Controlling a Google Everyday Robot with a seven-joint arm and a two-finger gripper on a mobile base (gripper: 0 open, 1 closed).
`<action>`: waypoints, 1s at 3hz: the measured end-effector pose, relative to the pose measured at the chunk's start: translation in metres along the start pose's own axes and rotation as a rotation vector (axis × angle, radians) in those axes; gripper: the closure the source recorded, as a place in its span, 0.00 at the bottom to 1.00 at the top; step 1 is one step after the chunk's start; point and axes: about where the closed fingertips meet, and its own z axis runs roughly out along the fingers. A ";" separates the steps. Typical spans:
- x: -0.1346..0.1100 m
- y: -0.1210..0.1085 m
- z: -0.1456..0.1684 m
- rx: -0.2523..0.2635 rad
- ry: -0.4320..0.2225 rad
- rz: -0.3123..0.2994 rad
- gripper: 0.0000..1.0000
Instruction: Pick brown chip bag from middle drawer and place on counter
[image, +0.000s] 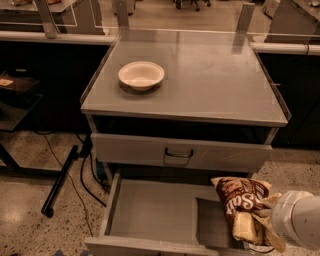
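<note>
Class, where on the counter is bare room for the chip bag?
The counter is bare from the white bowl to its right rim and along the front; only the bowl's spot is taken. The gripper holds the brown chip bag over the right end of the open drawer.
</note>
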 end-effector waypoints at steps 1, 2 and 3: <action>-0.012 -0.007 0.002 0.022 -0.029 0.004 1.00; -0.034 -0.033 -0.029 0.105 -0.094 0.006 1.00; -0.042 -0.055 -0.072 0.197 -0.116 0.008 1.00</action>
